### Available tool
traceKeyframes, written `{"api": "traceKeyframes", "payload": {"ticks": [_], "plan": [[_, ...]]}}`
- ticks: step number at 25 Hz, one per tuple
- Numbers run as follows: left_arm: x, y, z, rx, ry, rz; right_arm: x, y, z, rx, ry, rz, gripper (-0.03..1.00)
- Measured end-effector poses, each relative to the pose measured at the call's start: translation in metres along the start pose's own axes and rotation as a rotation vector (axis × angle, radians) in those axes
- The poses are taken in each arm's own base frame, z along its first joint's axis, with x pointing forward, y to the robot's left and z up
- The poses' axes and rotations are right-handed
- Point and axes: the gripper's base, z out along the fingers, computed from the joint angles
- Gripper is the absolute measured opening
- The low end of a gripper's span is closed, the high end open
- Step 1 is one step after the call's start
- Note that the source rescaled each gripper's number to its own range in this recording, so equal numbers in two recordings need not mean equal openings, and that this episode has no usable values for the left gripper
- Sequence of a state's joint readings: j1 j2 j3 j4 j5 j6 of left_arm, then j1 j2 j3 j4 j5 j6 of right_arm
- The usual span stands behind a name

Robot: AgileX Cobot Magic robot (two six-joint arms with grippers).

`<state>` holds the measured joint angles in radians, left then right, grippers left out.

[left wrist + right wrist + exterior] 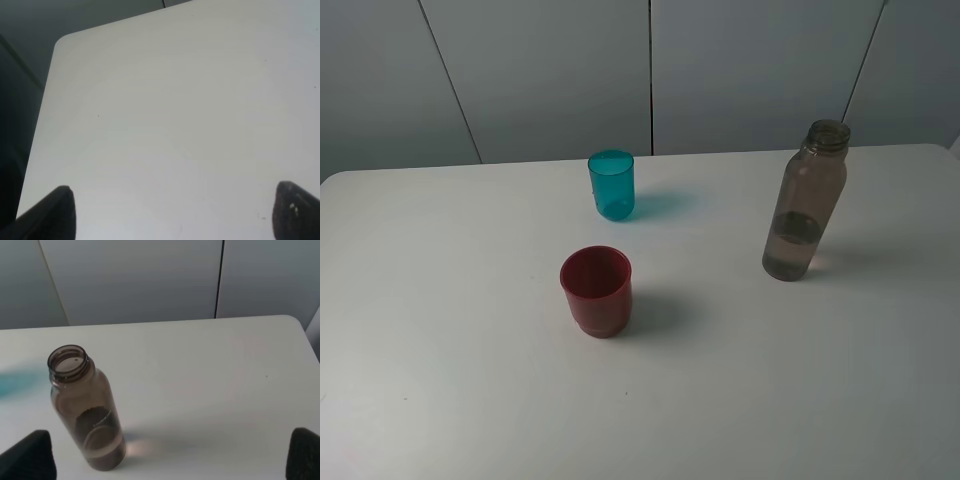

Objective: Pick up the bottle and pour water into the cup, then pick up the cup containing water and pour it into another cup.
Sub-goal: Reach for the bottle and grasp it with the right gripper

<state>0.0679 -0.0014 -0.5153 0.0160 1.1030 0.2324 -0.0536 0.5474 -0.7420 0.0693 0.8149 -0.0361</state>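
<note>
Standing uncapped on the tabletop (pixel 440 350), well right of the teal cup (pixel 611 185) and red cup (pixel 597 290), the bottle (pixel 805 205) holds some water (pixel 790 262); right fingers (pixel 27 457) and left fingers (pixel 50 215) spread wide, empty. Risk: a glancing grasp could topple it, spilling

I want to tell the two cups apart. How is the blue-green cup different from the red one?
The teal cup is see-through; the red cup is solid. The teal cup is slim; the red cup is wider, with a stepped base. Both stand upright on the table.
</note>
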Motion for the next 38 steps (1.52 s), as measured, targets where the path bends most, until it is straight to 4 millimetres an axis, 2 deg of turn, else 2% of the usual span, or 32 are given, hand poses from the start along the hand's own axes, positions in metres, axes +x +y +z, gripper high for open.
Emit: {"api": "traceKeyframes", "payload": {"ticks": [4,9,13,19,22,26,32,38], "plan": [[0.000,0.000,0.000,0.000,0.000,0.000,-0.008,0.005,0.026,-0.047,0.022,-0.024,1.00],[0.000,0.000,0.000,0.000,0.000,0.000,0.001,0.028,0.060,-0.175,0.041,-0.100,1.00],[0.000,0.000,0.000,0.000,0.000,0.000,0.021,0.037,0.086,-0.213,0.123,-0.119,1.00],[0.000,0.000,0.000,0.000,0.000,0.000,0.068,0.039,0.122,-0.208,0.295,-0.080,1.00],[0.000,0.000,0.000,0.000,0.000,0.000,0.088,0.037,0.133,-0.193,0.295,-0.057,1.00],[0.000,0.000,0.000,0.000,0.000,0.000,0.104,0.033,0.142,-0.169,0.218,-0.060,1.00],[0.000,0.000,0.000,0.000,0.000,0.000,0.113,0.037,0.156,-0.170,0.185,-0.086,1.00],[0.000,0.000,0.000,0.000,0.000,0.000,0.130,0.038,0.177,-0.157,0.268,-0.133,1.00]]}}
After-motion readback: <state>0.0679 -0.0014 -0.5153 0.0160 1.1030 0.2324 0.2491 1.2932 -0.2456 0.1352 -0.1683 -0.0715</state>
